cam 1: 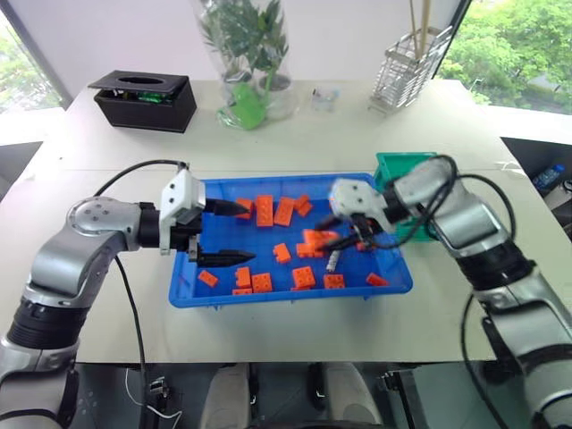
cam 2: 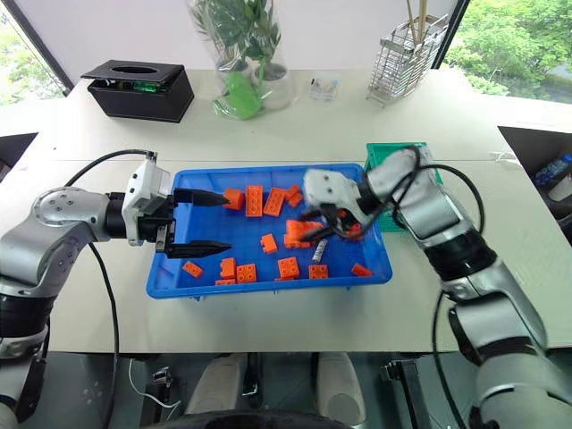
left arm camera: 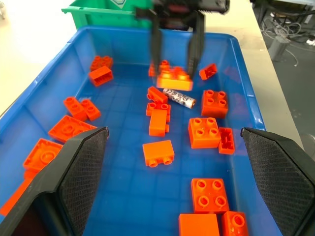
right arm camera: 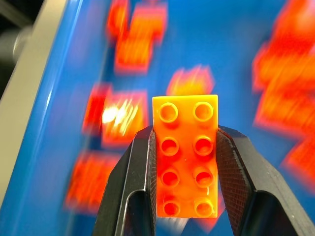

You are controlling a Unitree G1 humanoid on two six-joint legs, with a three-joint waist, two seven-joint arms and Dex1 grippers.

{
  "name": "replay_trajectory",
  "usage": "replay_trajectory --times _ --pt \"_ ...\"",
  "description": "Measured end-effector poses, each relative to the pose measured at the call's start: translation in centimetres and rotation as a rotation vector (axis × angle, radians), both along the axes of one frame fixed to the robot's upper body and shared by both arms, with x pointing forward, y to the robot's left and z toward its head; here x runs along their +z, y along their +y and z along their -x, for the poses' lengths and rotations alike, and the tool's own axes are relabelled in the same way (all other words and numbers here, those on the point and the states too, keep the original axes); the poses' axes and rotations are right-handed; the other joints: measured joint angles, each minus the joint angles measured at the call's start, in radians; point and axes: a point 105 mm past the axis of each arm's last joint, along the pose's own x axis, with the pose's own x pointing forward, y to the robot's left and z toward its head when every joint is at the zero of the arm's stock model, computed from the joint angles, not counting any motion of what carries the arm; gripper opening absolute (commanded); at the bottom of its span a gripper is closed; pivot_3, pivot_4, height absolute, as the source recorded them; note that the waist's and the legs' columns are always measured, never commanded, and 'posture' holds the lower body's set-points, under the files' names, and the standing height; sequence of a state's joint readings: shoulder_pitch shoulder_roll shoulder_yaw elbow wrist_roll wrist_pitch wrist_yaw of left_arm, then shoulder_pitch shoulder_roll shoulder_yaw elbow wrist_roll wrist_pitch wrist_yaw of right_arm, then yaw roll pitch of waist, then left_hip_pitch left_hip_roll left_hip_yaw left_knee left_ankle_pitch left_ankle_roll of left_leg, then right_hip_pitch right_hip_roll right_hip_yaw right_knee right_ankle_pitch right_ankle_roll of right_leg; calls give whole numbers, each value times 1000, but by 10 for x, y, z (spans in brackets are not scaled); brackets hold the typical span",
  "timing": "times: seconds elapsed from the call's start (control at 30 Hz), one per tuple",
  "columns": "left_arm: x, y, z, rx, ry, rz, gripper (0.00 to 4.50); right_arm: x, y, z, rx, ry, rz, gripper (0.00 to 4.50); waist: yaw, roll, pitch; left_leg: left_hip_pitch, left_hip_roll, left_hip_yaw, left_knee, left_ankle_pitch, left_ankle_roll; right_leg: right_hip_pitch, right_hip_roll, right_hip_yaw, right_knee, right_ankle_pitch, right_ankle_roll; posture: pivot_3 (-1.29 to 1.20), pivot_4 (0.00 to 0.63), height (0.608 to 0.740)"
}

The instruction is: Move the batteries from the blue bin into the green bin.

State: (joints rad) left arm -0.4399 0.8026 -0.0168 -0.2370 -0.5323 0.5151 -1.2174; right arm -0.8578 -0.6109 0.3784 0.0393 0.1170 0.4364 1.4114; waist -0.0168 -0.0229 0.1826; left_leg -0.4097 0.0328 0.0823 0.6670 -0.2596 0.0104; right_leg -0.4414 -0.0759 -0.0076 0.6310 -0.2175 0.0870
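**Right gripper lifts a brick while a battery lies in the tray**

I see the pale table (cam 1: pixel 295 143) spread across the head camera's view, and on it the blue bin (cam 1: pixel 192 290) sits square in front of me, the widest container on the surface. Orange bricks (cam 1: pixel 264 211) lie scattered over its floor, singly and in small clusters. Tucked against the bin's far right corner stands the green bin (cam 1: pixel 393 164), touching or just beside the blue rim; I cannot tell which.

At the table's far side stand a black box (cam 1: pixel 143 100) on the left, a glass vase of green leaves (cam 1: pixel 250 67) in the middle and a wire basket (cam 1: pixel 407 67) on the right, all well apart from the tray.

My left gripper (cam 1: pixel 223 232) hangs over the left part of the blue bin, pointing across it, its two black fingers spread wide with nothing between them. My right gripper (right arm camera: pixel 186 167) reaches in over the tray's right part, and its fingers are clamped on the long sides of an orange eight-stud brick (right arm camera: pixel 186 157), studs facing the wrist camera, held clear above the tray floor.

Smallest of all, one battery (left arm camera: pixel 179 98) lies flat on the blue floor in the right half of the bin, just beside several bricks and below the raised one. I can make out no other batteries.
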Motion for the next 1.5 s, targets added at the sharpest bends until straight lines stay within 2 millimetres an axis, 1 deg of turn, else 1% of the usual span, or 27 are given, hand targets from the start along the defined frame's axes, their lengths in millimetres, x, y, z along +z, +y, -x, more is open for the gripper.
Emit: replay_trajectory --times 0.03,0.07,0.1,0.13,0.17,0.23,0.33,0.37,0.43,0.5,0.6,0.7,0.8,0.87,1.0,1.13,1.23,1.33,1.5 --pt "0 0 0 0 -1 1 4500 2 14 -1 7 -17 -25 1112 1 0 0 0 0 0 0 0 0 0 0 0 0 0 0 0 150 736" --pt "1 -2 -1 -5 -5 4 4500 0 24 0 19 -19 -37 1112 2 0 0 0 0 0 0 0 0 0 0 0 0 0 0 0 150 736" --pt "1 -2 -1 -6 -7 5 4500 -6 36 0 10 -10 -45 1612 4 0 0 -1 0 1 0 0 0 0 0 0 0 0 0 0 150 736" --pt "1 -2 -1 -8 -7 7 4500 -10 45 0 3 -4 -49 2145 5 0 0 -1 -1 1 0 0 0 0 -1 0 0 0 0 0 150 736" --pt "1 -3 -1 -10 -7 8 4500 -16 52 -1 -9 1 -45 2567 6 0 0 -2 -1 1 1 0 -1 0 -2 0 0 0 0 0 150 736" --pt "2 -3 -2 -11 -9 9 4500 -23 56 -4 -35 -8 -28 3429 7 0 0 -2 -2 2 1 0 -1 0 -3 0 -1 0 0 0 150 736" --pt "2 -3 -2 -10 -10 10 4500 -26 47 -12 -118 -9 4 3429 6 0 0 -2 -2 1 1 0 0 0 -4 0 -1 0 0 0 150 736" --pt "2 -3 -2 -11 -11 11 4500 -25 39 -15 -162 7 17 3429 7 0 0 -2 -2 1 1 0 0 0 -4 0 -1 0 0 0 150 736" --pt "2 -3 -2 -12 -15 12 4500 -18 21 -16 -231 21 26 3429 7 0 0 -2 -2 1 1 0 0 0 -4 0 -1 0 0 0 150 736" --pt "1 -2 -2 -11 -13 13 4500 -11 2 -11 -256 14 40 3429 5 0 0 -2 -2 1 0 0 0 0 -3 -1 -1 0 0 0 150 736" --pt "0 -1 -3 -7 -6 15 4500 -16 -30 0 -231 -11 118 3429 5 0 0 -2 -2 1 0 0 0 0 -3 -1 -2 0 0 0 150 736" --pt "1 -3 -4 -12 -9 22 4500 -18 -45 3 -130 -105 179 3429 -2 0 0 -1 -2 2 0 0 0 0 -2 0 -2 -1 -1 0 150 736" --pt "4 -5 -5 -19 -18 23 4500 -23 -59 9 40 -205 283 3429 -1 0 0 0 -1 2 0 0 0 1 -1 0 -2 0 0 0 150 736" --pt "3 -6 -6 -21 -14 21 4500 -29 -62 8 80 -215 308 3429 -2 0 0 0 -1 3 0 0 0 1 -1 0 -2 0 0 0 150 736" --pt "1 -10 -6 -38 -7 22 4500 -42 -57 -1 118 -235 320 3429 0 -1 0 0 -1 3 0 0 -1 1 -1 0 -2 0 0 0 150 736" --pt "1 -9 -6 -35 -6 17 4500 -47 -63 -10 161 -279 357 3429 4 -1 0 -1 -1 2 0 0 -1 1 -1 0 -2 0 0 0 150 736" --pt "0 -7 -5 -29 -3 9 4500 -54 -64 -11 203 -279 373 3429 3 -1 0 0 -1 2 0 0 -1 1 -1 0 -2 0 0 0 150 736" --pt "1 -5 -4 -24 -5 2 4500 -54 -65 -11 262 -305 383 3429 2 -1 0 0 -1 2 0 0 -1 2 -1 0 -2 0 0 0 150 736" --pt "1 -2 -5 -8 -8 -8 4500 -54 -61 -12 286 -330 364 3429 2 -1 0 1 -1 2 0 0 -1 3 -1 0 -2 -1 -2 0 150 736"
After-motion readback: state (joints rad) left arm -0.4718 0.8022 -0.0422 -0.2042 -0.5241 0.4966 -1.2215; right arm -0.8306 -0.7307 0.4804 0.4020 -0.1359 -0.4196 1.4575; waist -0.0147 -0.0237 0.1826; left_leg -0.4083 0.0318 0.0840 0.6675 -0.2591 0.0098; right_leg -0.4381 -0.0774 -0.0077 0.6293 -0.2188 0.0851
